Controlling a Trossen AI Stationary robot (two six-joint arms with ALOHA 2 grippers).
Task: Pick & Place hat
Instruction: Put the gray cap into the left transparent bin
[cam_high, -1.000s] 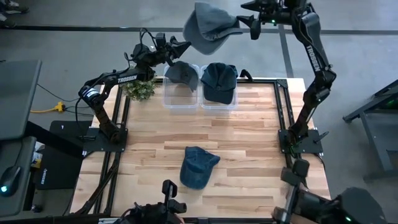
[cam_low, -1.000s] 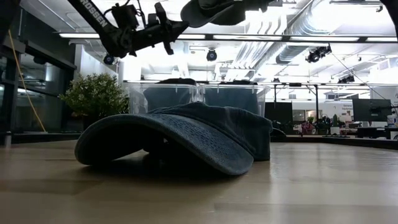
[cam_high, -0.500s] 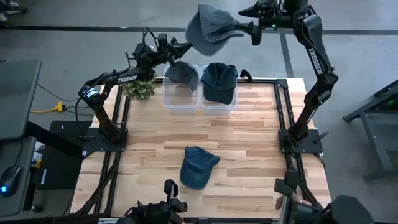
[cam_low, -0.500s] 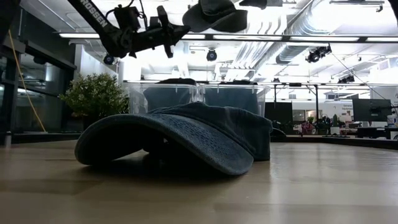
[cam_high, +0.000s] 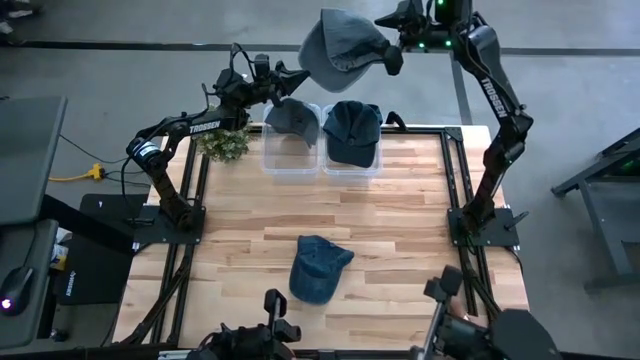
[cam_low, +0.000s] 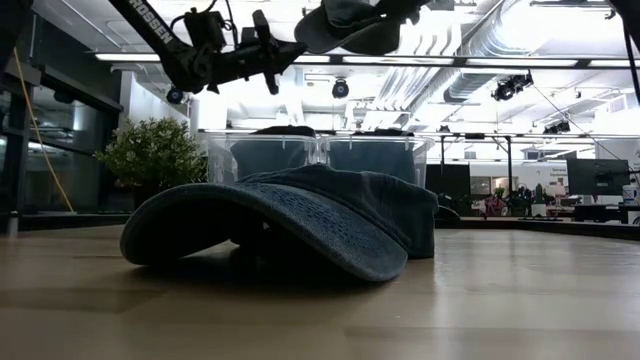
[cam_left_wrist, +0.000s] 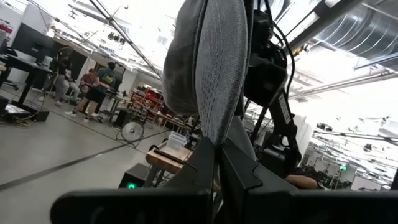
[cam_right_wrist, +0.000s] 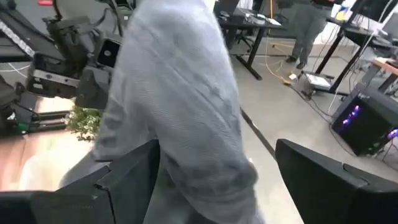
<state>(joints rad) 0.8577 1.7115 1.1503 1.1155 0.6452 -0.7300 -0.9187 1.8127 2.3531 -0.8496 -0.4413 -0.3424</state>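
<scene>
Your right gripper (cam_high: 392, 47) has just spread its jaws wide around the grey hat (cam_high: 340, 45), held high over the far edge above the bins (cam_high: 320, 160), while the left gripper (cam_high: 292, 77) stays pinched shut on its brim, so handover's not done, right arm still has to take it.

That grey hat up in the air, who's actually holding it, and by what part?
The left pincer, shut, pinches the grey fabric cap at its edge. The right pincer stands open around the cap's other side, with no grip.
</scene>
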